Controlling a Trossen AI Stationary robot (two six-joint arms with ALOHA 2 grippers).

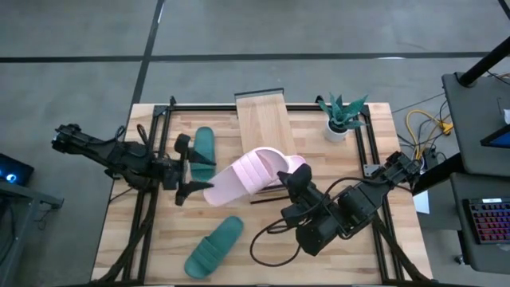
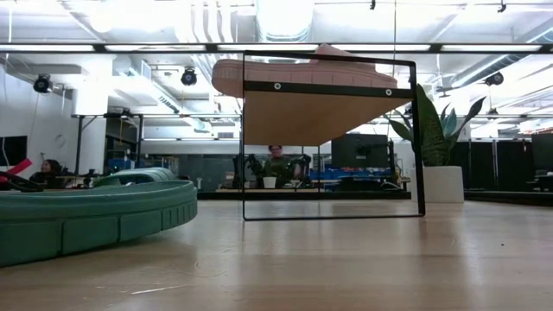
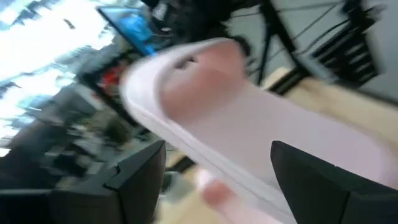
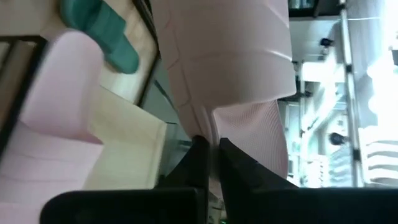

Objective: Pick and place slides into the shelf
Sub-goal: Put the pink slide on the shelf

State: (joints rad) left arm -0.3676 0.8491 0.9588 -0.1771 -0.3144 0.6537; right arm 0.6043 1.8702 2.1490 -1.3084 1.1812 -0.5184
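Right claw (image 1: pixel 285 178) was clamped on the strap end of a pink slide (image 1: pixel 251 175) held in the air above the shelf (image 1: pixel 263 119) top's near end. Left claw (image 1: pixel 191 171) stood apart at the slide's other end, gripping nothing. A second pink slide showed under it; two teal slides (image 1: pixel 213 245) still on the desk (image 1: pixel 374 263). I'd square the slide along the plank, fully supported, before letting go.

One slide (image 1: pixel 253 176) on shelf (image 1: pixel 263 119), one held above it, two others (image 1: pixel 213 247) on table (image 1: pixel 374 143)
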